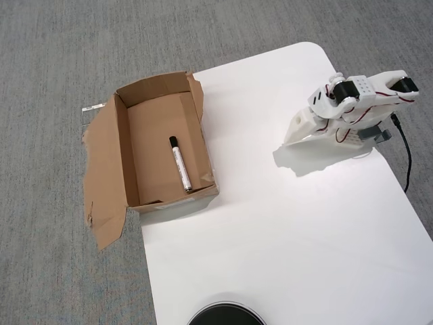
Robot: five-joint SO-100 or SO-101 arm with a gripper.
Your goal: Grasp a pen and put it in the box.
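Observation:
The pen, white with a black cap, lies flat on the floor of the brown cardboard box, near its right wall, cap pointing to the far end. The box sits at the table's left edge with torn flaps spread onto the carpet. My gripper rests folded back at the right side of the table, far from the box. Its white fingers lie together in one wedge with no gap showing and nothing held.
The white table fills the right half of the overhead view, with grey carpet around it. A black round object pokes in at the bottom edge. A black cable runs down beside the arm's base.

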